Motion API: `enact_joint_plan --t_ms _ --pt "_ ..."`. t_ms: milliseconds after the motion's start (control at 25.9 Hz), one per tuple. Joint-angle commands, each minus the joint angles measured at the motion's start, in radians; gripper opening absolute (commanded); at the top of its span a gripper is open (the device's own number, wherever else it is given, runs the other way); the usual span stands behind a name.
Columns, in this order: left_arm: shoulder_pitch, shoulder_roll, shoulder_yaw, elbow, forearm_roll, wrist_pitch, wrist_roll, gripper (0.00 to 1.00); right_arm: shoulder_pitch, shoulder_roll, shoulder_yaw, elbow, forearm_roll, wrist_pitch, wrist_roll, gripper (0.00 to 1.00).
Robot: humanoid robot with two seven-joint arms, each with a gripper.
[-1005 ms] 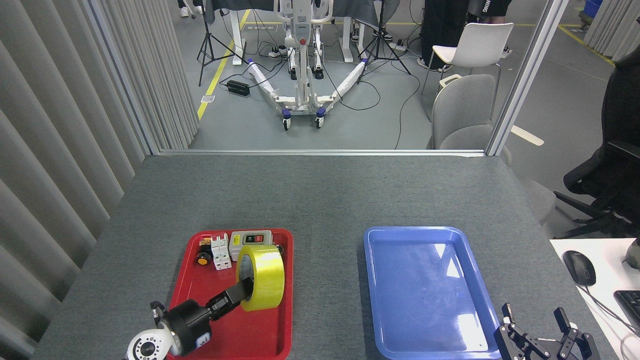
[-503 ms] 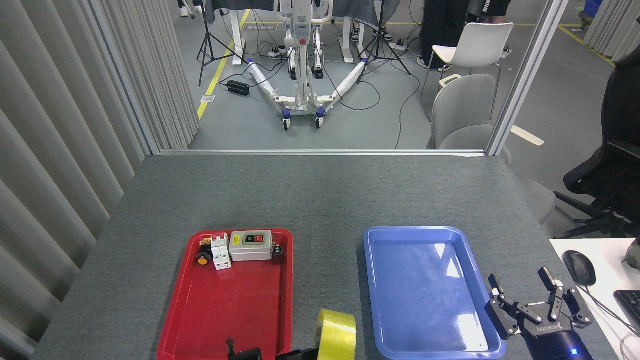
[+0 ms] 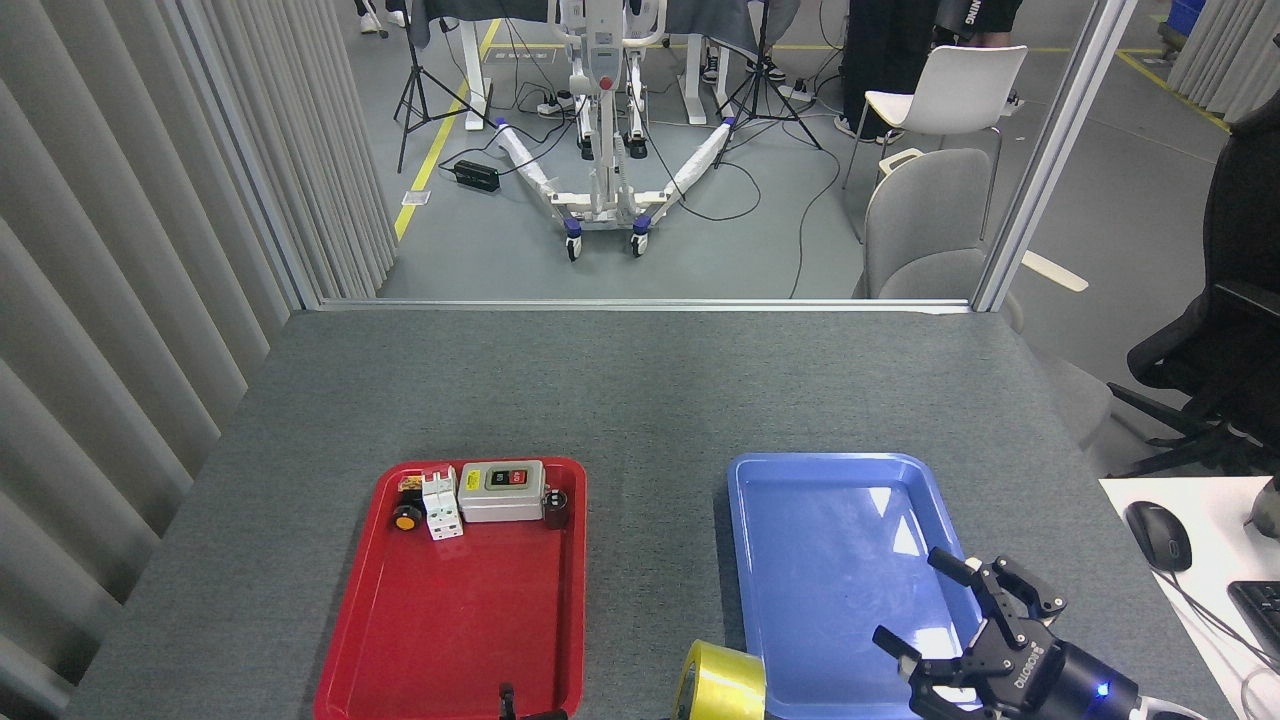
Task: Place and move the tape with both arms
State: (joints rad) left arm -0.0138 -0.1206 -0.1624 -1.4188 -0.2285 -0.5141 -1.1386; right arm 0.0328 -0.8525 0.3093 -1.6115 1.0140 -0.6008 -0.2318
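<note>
- 2 trays sit side by side on the grey table: 1 red tray on the left and 1 blue tray on the right.
- 1 roll of yellow tape is held in the air by the left gripper at the bottom of the view, just beside the blue tray's near-left corner, in the gap between the 2 trays; its lower part is cut off by the frame.
- The right gripper hovers over the blue tray's near-right corner with its black fingers spread wide, holding nothing. Lettering on its body reads "ROBOTIQ".
- Of the left gripper only a small dark tip shows at the red tray's near edge; whether it is spread or closed cannot be told.
- Along the red tray's far edge lie 1 grey switch box with a green and a red button, 1 white breaker, 1 small orange-capped part and 1 small dark cylinder. Their labels are too small to read.
</note>
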Motion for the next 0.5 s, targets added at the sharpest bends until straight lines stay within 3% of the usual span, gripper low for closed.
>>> enact_joint_plan --t_ms 0,116,271,387,464 --pt "-0.006 -0.001 0.001 0.008 0.001 0.005 0.002 0.00 -0.004 -0.042 0.063 0.007 -0.163 -0.132 0.011 1.00" --pt "-0.006 0.001 0.009 0.006 0.003 0.005 0.000 0.00 0.004 -0.016 0.048 0.007 -0.299 -0.185 0.180 1.00" --pt "-0.006 0.001 0.034 0.001 0.003 0.000 -0.003 0.00 0.067 0.171 -0.075 0.007 -0.448 -0.185 0.537 1.00" --pt "-0.006 0.002 0.043 0.000 0.003 -0.003 -0.006 0.00 0.108 0.340 -0.177 0.007 -0.466 -0.185 0.781 1.00" --pt "-0.006 0.001 0.050 0.000 0.005 -0.004 -0.007 0.00 0.108 0.385 -0.191 0.005 -0.468 -0.185 0.862 1.00"
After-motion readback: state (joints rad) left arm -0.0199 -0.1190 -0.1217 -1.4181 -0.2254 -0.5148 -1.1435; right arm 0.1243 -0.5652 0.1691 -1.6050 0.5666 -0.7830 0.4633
